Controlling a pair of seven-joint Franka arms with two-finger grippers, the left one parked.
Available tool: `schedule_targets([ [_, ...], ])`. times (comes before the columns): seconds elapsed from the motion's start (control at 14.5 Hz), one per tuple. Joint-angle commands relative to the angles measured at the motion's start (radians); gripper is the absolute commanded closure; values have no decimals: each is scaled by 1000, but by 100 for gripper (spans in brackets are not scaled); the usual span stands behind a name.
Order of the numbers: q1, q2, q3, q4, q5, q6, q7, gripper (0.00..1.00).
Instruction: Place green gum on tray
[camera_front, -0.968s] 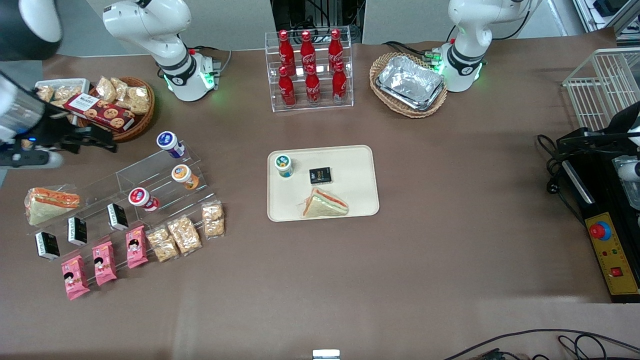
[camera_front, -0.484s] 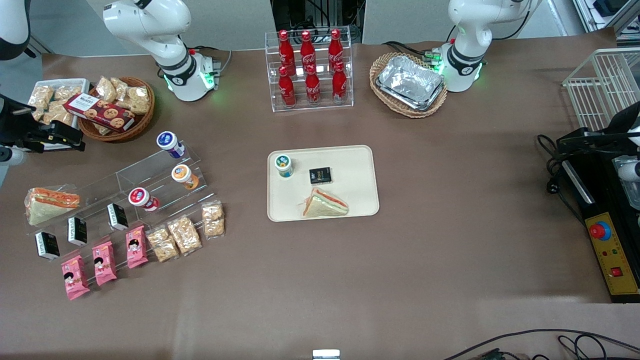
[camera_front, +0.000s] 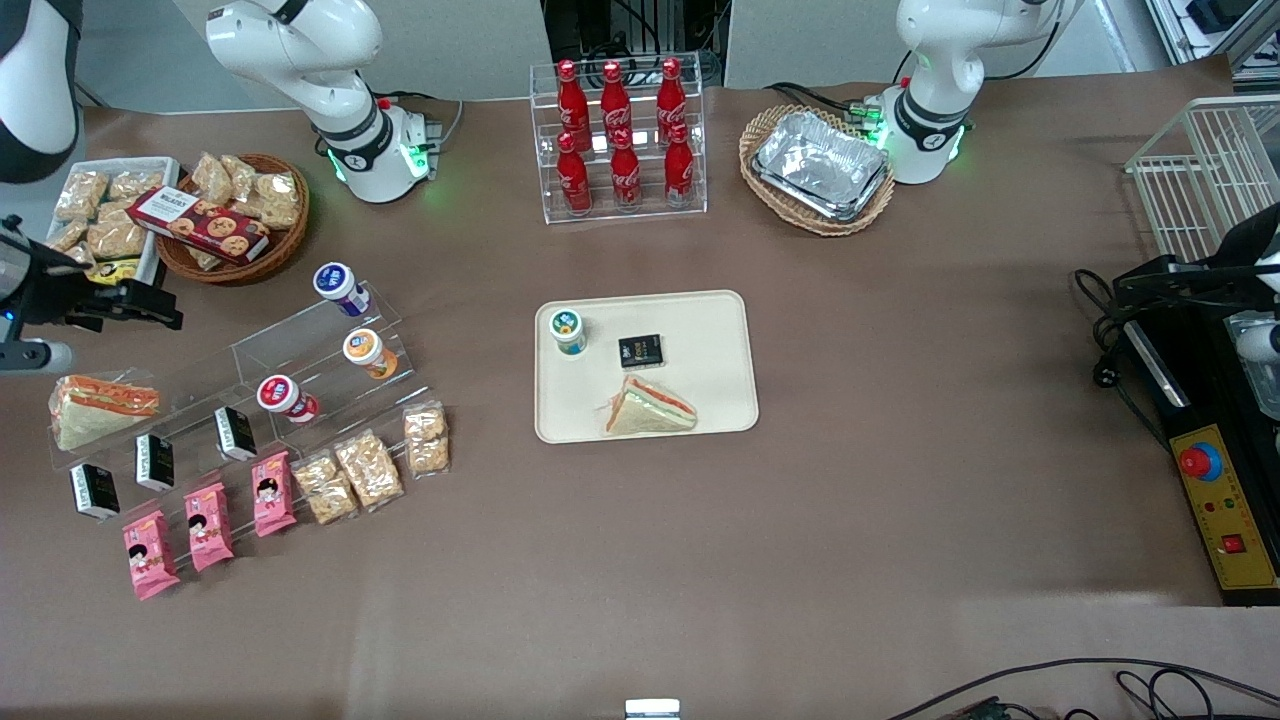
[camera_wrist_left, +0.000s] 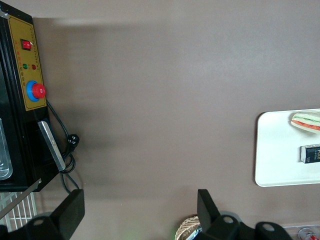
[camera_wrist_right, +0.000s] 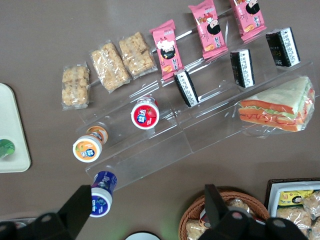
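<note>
The green gum (camera_front: 567, 330), a small jar with a green-and-white lid, stands upright on the cream tray (camera_front: 705, 335), near the tray's corner toward the working arm's end. A sliver of the green gum (camera_wrist_right: 6, 148) and the tray's edge (camera_wrist_right: 11, 120) show in the right wrist view. My gripper (camera_front: 150, 305) hovers far from the tray at the working arm's end of the table, above the clear acrylic rack. The gripper (camera_wrist_right: 147, 210) is open, with nothing between its fingers.
A sandwich (camera_front: 648, 408) and a black packet (camera_front: 640, 351) share the tray. The acrylic rack (camera_front: 300, 350) holds purple-lidded (camera_front: 338, 283), orange-lidded (camera_front: 367, 351) and red-lidded (camera_front: 283, 396) jars. A snack basket (camera_front: 232, 215), cola bottles (camera_front: 620, 140) and foil containers (camera_front: 820, 165) stand farther from the front camera.
My gripper swung out toward the working arm's end of the table, then came back a little and nearer the front camera. The green gum has not moved on the tray.
</note>
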Motion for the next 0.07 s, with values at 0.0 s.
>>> schedule_targets([
  [0.0,-8,38,5,42,23,-22,-1,0],
])
